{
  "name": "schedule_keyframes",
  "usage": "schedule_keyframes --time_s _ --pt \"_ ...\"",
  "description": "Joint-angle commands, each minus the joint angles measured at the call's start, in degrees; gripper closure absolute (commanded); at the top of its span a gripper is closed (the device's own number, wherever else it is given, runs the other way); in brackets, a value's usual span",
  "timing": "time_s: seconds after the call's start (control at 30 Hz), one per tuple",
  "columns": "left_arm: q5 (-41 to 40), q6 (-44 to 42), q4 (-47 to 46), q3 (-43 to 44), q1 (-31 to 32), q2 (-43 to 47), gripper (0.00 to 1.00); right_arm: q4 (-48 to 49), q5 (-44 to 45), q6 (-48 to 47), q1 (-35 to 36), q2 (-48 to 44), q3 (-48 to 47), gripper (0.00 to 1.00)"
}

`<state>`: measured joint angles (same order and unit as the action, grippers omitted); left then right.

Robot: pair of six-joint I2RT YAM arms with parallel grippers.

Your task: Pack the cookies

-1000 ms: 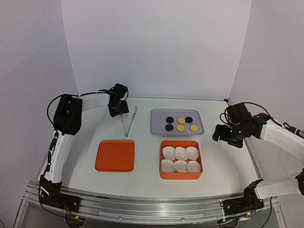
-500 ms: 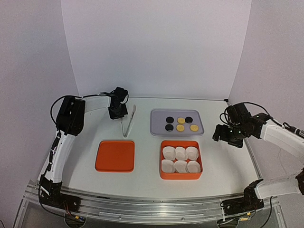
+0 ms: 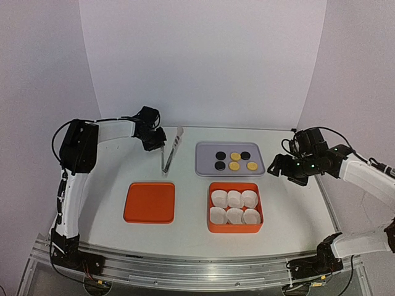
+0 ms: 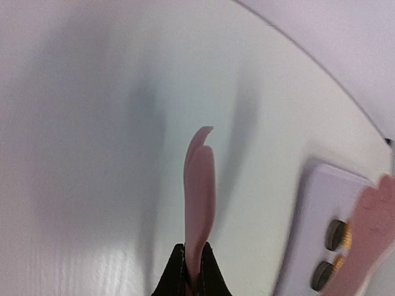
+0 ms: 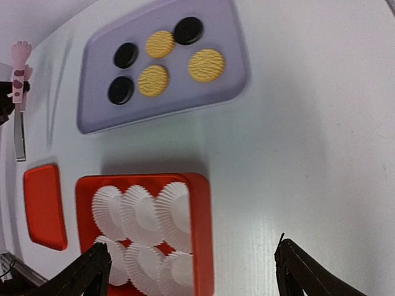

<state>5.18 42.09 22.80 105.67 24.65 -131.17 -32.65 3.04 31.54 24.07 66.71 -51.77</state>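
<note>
Six cookies on lilac tray, none packed | left end effector pinched shut on tongs, probably lifted off worktop, to carry cookies | right end effector wide, empty, beside tray | orange box waits

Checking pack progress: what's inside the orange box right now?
Six white paper cups, two rows of three, fill the orange box. No cookie shows in any cup; all six cookies sit on the lilac tray. The box floor is hidden under the cups.
</note>
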Motion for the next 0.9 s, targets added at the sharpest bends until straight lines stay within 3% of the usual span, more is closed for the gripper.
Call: schedule_keyframes --time_s 0.0,0.1,0.27,0.43,0.67,0.87 --pt "18.8 9.4 -25.8 -15.0 0.9 19.0 1.0 15.2 -14.4 -2.1 4.5 1.4 -0.6 0.12" --pt "24.2 16.9 -41.9 -26.1 2.3 26.8 1.0 22.9 -18.7 -5.2 9.9 2.9 -0.8 0.11" --pt "23.0 23.9 -63.8 -37.9 7.9 33.6 1.0 44.5 -32.5 -1.1 13.4 7.4 0.5 0.11" --pt "18.3 26.0 -73.5 -41.1 13.7 34.9 1.0 56.8 -37.2 0.2 17.4 11.7 -1.2 0.12" --pt "13.5 29.4 -84.8 -42.1 18.7 32.5 1.0 61.7 -37.1 2.6 19.3 17.0 -4.4 0.12" --pt "11.9 31.6 -83.6 -41.0 19.6 30.2 1.0 63.4 -38.2 3.0 20.0 20.0 -6.5 0.13"
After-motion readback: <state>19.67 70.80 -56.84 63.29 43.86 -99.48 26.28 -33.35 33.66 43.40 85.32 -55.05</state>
